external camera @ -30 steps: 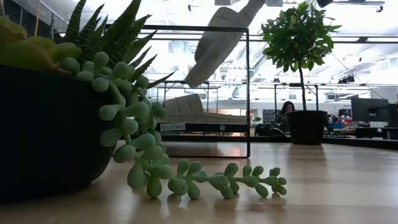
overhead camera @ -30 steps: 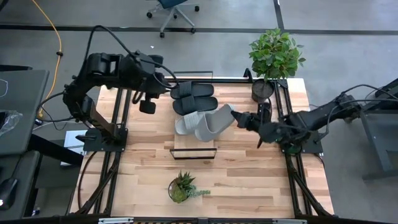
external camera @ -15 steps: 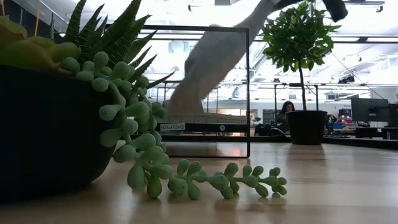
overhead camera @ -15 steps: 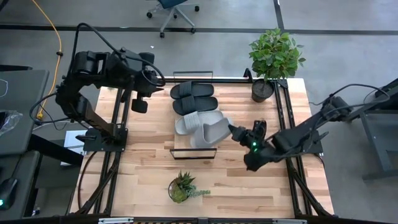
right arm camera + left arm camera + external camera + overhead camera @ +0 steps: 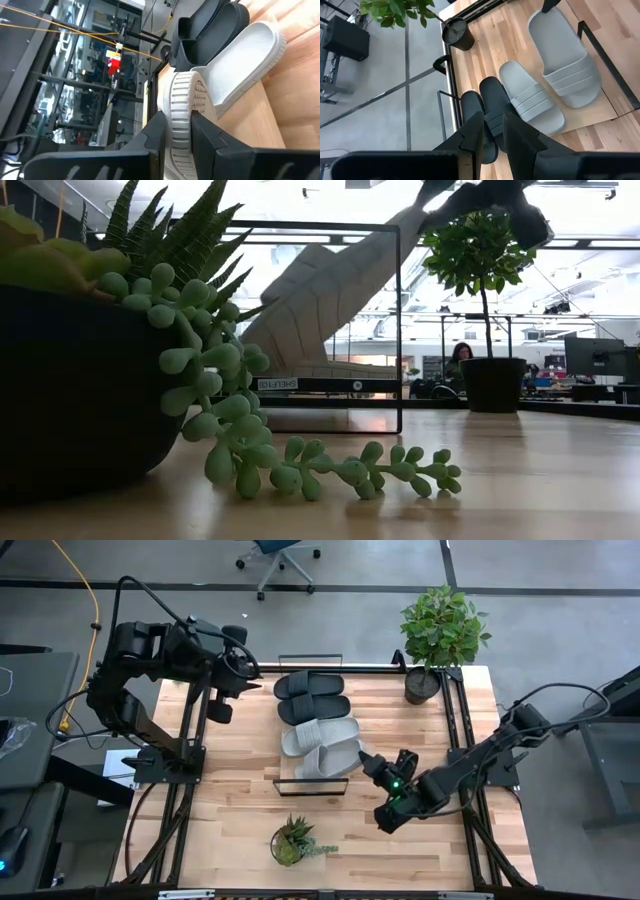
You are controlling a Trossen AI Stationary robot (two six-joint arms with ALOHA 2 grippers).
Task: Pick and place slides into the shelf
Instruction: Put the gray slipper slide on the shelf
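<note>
Slides: three lie on the shelf point(image 5: 290, 775); our right gripper point(image 5: 367, 761) grips the last grey slide point(image 5: 335, 754), left gripper point(image 5: 222, 698) holding nothing.

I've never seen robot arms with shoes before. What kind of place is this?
Probably a robotics lab or workshop. Two dark robot arms are bolted to a wooden table, a rolling office chair stands on a bare grey floor, and a person sits among desks and monitors behind.
</note>
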